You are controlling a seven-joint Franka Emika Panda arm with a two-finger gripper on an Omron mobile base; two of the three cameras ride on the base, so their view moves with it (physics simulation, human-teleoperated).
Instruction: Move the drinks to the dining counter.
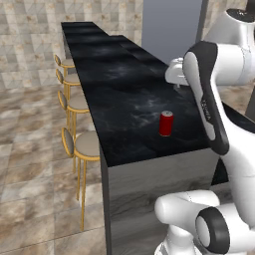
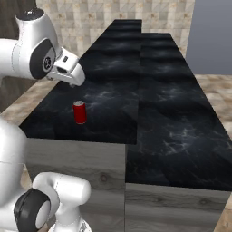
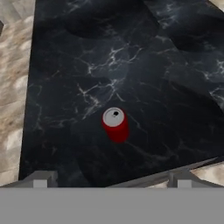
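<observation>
One of the drinks, a red can with a silvery top, stands upright on the dining counter near its near end. The can has nothing touching it. My gripper hangs above the counter, higher than the can and a little beyond it, open with nothing between its fingers. From the left, the gripper is partly hidden behind my own arm. The hand view looks down on the can, which sits above the two fingertips on the black veined counter.
Several gold-legged stools line the counter's left side over a tiled floor. A grey wall panel stands beyond the counter at the back. The counter's top steps between two levels along its length.
</observation>
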